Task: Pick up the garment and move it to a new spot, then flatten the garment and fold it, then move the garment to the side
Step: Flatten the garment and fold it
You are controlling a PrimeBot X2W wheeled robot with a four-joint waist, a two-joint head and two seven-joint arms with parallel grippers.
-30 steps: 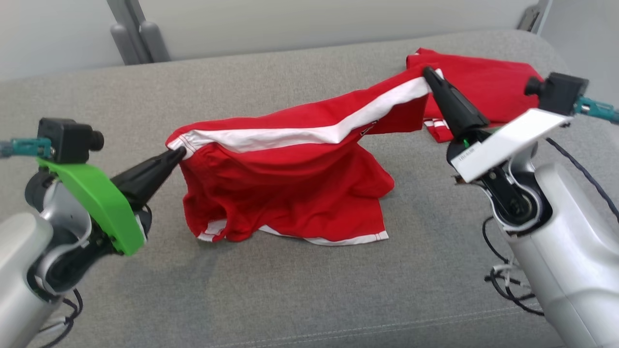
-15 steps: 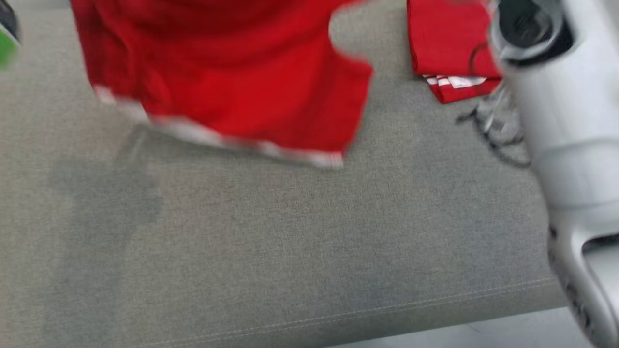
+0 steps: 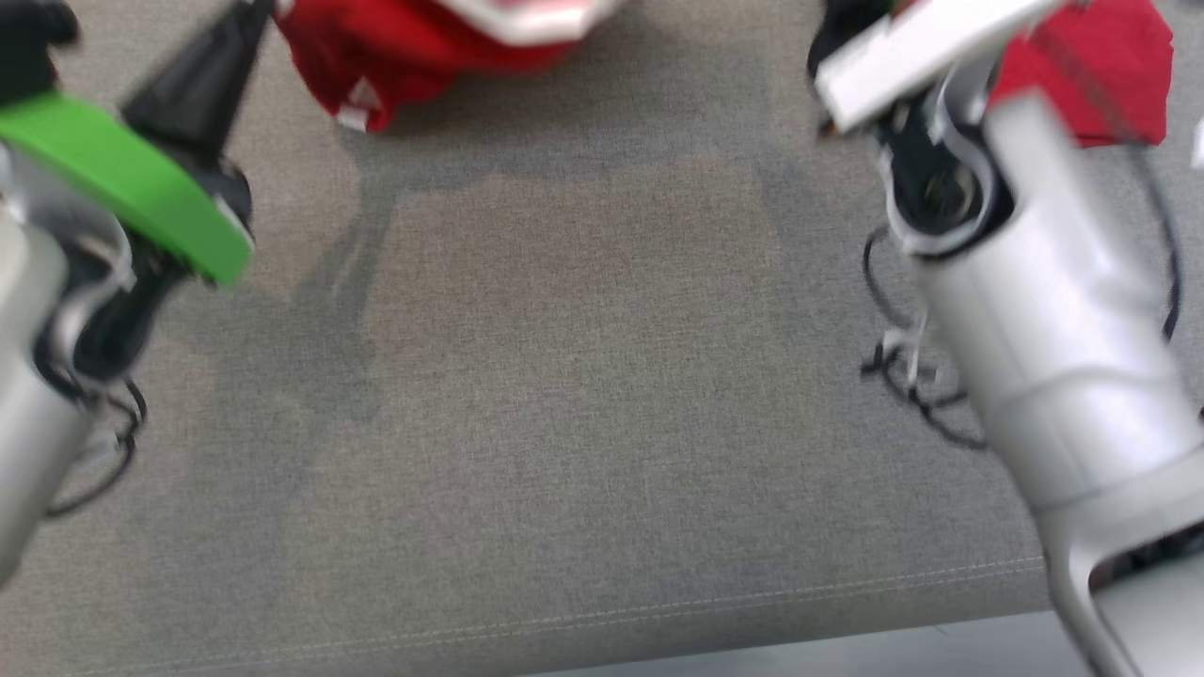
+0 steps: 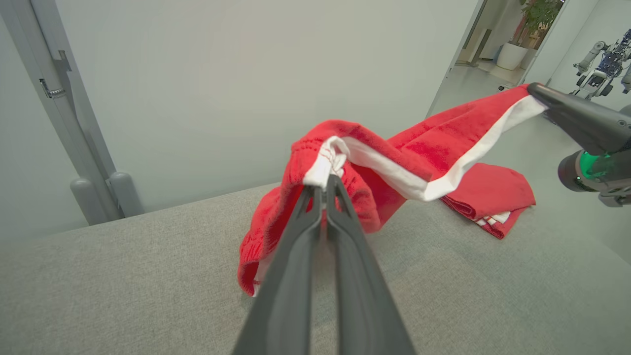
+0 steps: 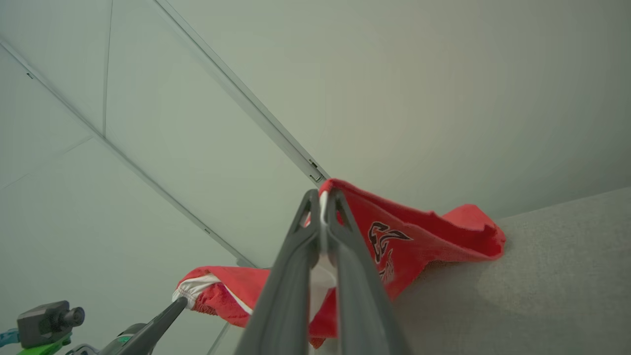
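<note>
**Red garment, held aloft between two grippers: carry stage**

Location. The garment (image 4: 394,162), red with a white band, hangs in the air above the grey seat cushion (image 3: 564,395), toward its back edge. Its lowest fold droops close to the cushion; whether it touches cannot be told.

Holds. The left gripper (image 4: 324,180) is clamped tight on a white-trimmed corner. The right gripper (image 5: 323,195) is pinched on the opposite end, with white cloth showing between its closed fingers. The band sags a little between the two.

Nearby. A folded red cloth (image 4: 493,195) lies on the cushion beyond the right gripper, apart from the held garment.

Change noted. One second ago the lower half of the garment lay spread on the cushion. It is now raised, bunched under the band and largely off the surface. The head camera has also tilted down since then. The garment sits at the top edge of that view and bare cushion takes the middle. That shift is partly the camera's, partly the cloth's.

Meaning for the task. The pick-up appears done and the move to a new spot is in hand. The open cushion in front looks a likely place to set it down. Flattening, folding and moving aside remain.
</note>
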